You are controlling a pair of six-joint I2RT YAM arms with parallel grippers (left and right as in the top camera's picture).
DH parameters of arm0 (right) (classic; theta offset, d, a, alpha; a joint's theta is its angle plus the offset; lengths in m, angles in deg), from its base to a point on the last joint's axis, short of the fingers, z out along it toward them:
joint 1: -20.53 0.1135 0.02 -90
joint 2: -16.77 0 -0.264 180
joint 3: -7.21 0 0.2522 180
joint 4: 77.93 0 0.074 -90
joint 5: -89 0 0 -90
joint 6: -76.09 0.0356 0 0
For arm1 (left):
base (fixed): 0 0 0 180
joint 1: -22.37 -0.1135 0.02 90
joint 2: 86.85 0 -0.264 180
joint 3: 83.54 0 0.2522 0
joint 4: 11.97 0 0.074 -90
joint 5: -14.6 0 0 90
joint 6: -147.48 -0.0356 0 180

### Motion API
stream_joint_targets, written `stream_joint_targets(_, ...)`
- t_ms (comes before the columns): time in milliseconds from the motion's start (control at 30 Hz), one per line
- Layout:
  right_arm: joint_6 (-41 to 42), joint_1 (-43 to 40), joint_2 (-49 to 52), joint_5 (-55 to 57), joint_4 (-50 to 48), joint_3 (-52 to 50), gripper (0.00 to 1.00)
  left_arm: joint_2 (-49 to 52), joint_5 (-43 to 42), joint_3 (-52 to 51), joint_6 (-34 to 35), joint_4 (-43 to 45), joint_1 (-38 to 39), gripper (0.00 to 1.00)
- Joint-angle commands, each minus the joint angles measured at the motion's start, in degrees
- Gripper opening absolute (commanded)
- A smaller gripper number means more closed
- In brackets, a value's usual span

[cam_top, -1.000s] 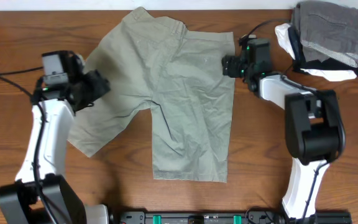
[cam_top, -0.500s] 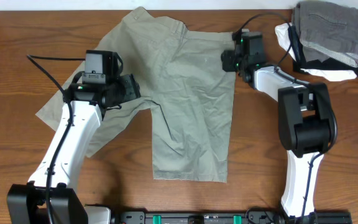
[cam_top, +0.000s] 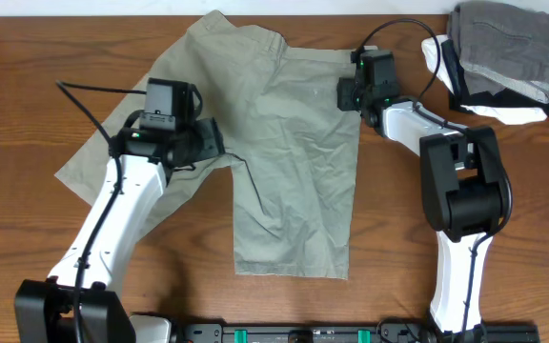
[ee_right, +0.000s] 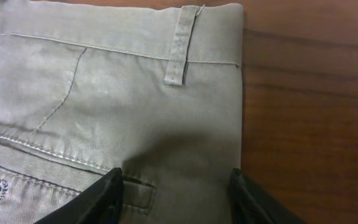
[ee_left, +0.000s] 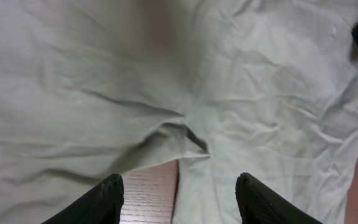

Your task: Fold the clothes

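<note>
The pale khaki-green shorts [cam_top: 294, 143] lie flat on the wooden table [cam_top: 189, 248], one leg pointing toward the front edge and the other spread out to the left. Over the crotch, my left gripper [cam_top: 215, 141] hangs open. In its wrist view the gripper [ee_left: 180, 186] straddles a wedge of bare wood between the two legs [ee_left: 260, 81]. My right gripper [cam_top: 349, 95] is open at the right end of the waistband. There its fingers [ee_right: 110, 186] stand over the side edge by the pocket, just below a belt loop [ee_right: 182, 43].
A pile of folded garments sits at the back right corner, dark grey [cam_top: 503, 43] on top of white and black [cam_top: 503, 107]. A black rail [cam_top: 351, 333] runs along the front edge. Bare wood [ee_right: 309, 93] lies right of the waistband.
My left arm has swung right, from the left leg to the crotch of the shorts. The right gripper has crept a little toward the back along the side edge.
</note>
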Motion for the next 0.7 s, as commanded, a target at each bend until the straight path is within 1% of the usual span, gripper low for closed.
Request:
stream_joint_targets(0,0.6,0.0,2.1,3.8,1.5,-0.3,0.56,-0.2,1.8,-1.2,0.1,-0.3,0.6,0.6)
stream_joint_targets(200,1.4,-0.1,2.1,5.5,3.1,-0.3,0.57,-0.2,1.8,-1.2,0.1,-0.4,0.6,0.6)
stream_joint_targets(300,1.7,0.0,2.1,5.5,4.7,-0.3,0.55,-0.2,1.8,-1.2,0.1,-0.3,0.6,0.6)
stream_joint_targets(367,1.7,0.0,2.1,5.5,5.5,-0.3,0.52,-0.2,1.8,-1.2,0.1,-0.3,0.6,0.6)
stream_joint_targets(433,1.7,0.1,2.1,5.5,6.1,-0.3,0.4,-0.2,1.8,-1.2,0.1,-0.3,0.6,0.6)
stream_joint_targets(533,1.7,0.4,2.1,5.5,6.5,-0.3,0.19,-0.2,1.8,-1.2,0.1,-0.3,0.6,0.6)
stream_joint_targets(633,1.7,0.8,2.1,5.5,7.4,-0.3,0.04,-0.2,1.8,-1.2,0.1,-0.3,0.6,0.6)
stream_joint_targets(667,1.8,0.8,2.0,5.4,8.0,-0.2,0.01,-0.2,1.7,-1.2,0.1,-0.4,0.6,0.6)
